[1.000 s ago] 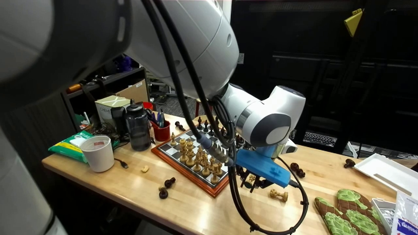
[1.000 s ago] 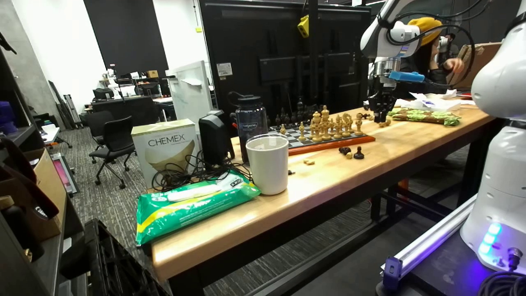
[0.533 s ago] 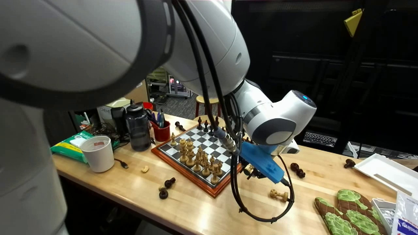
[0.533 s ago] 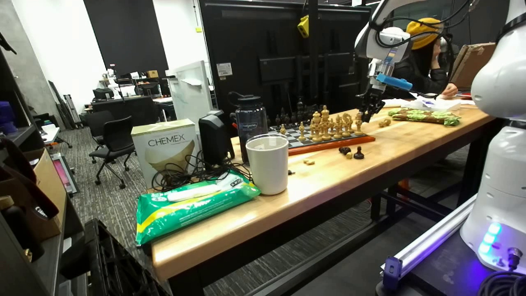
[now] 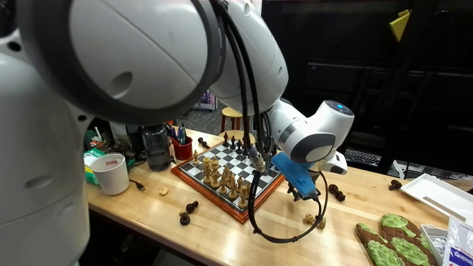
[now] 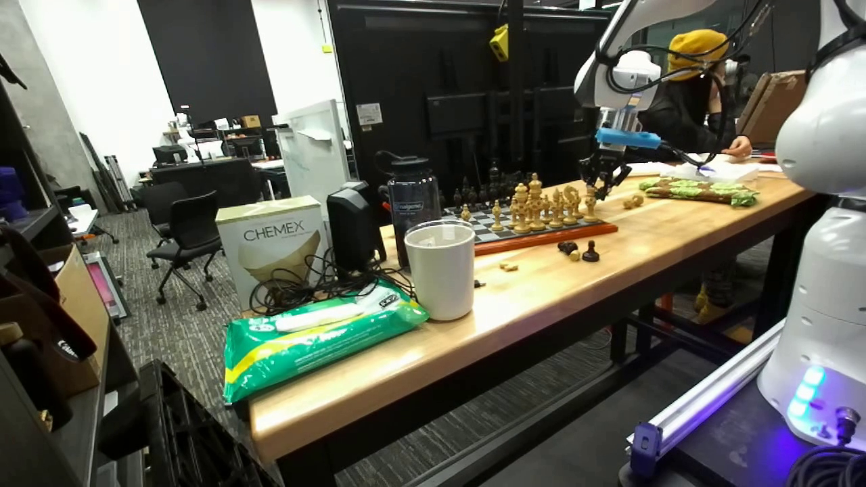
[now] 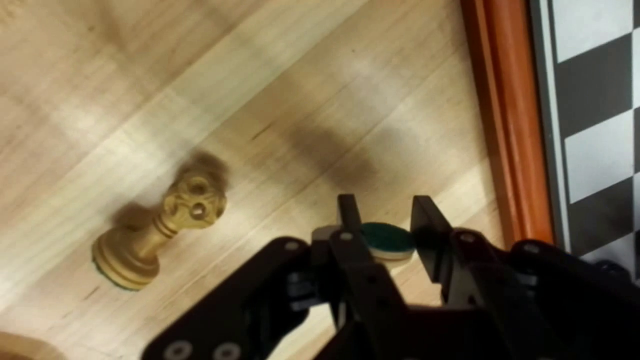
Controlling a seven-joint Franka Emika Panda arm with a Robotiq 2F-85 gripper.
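Low and right of centre in the wrist view, the hand [image 7: 384, 209] has it pinned: both fingers [image 7: 425, 220] clamped on a piece [image 7: 387, 240], green base showing right there between the tips! The jaws stand only as far apart as the piece keeps them. Over at lower left, a second piece [image 7: 150, 237], golden, lies on its side on the counter [image 7: 300, 90], apart from the grip. Red-edged, the board [image 7: 517, 125] runs down the right; both exterior views have the hand near it.
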